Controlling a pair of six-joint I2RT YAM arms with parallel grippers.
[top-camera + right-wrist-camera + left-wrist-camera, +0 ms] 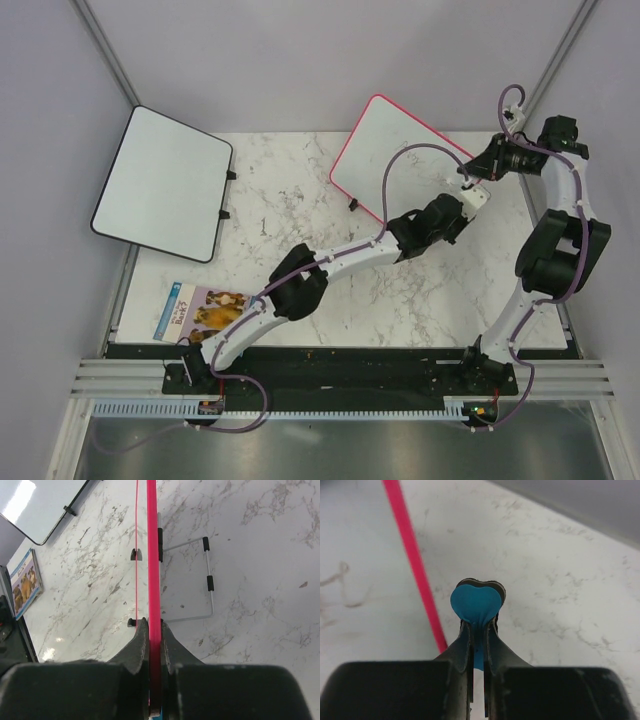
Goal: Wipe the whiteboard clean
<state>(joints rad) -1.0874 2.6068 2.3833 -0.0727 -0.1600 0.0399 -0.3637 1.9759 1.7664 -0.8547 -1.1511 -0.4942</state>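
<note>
Top external view: the whiteboard [395,150], white with a pink frame, sits at the back of the marble bench [290,215], right of centre, propped at a tilt. Both arms reach to its right-hand corner.

Right wrist view: the right pincer [154,630] is clamped on the pink frame, which is seen edge-on and runs straight up between the two fingers. Behind the board, a wire stand [210,582] with black sleeves rests on the bench.

Left wrist view: the left pincer [477,625] is closed on a small blue heart-shaped piece [475,602], possibly an eraser pad, though its material is unclear. The piece lies just to the right of the pink frame, over the marble; whether it touches any surface cannot be told. Faint grey scribbles [340,580] mark the white face to the left of the frame.

At the far left, a black-framed white board [165,185] overhangs the bench edge. A picture booklet [200,310] lies near the left arm's base.
</note>
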